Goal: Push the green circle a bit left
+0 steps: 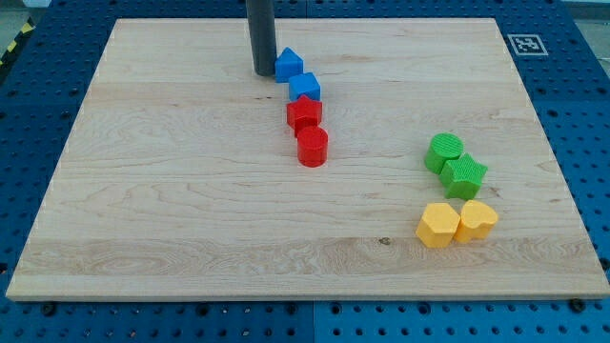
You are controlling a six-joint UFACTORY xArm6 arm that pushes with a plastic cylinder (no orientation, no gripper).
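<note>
The green circle point(444, 150) lies at the view's right, touching a green star point(464, 175) just below and to its right. My tip point(262, 71) stands near the view's top centre, just left of a blue block point(289, 65) and far up and left of the green circle. The rod rises out of the view's top.
A second blue block point(305, 89), a red star point(304, 113) and a red cylinder point(312, 147) run in a line down from the first blue block. Two yellow blocks point(437, 225) point(476, 220) sit below the green star. The wooden board point(172, 210) ends near all view edges.
</note>
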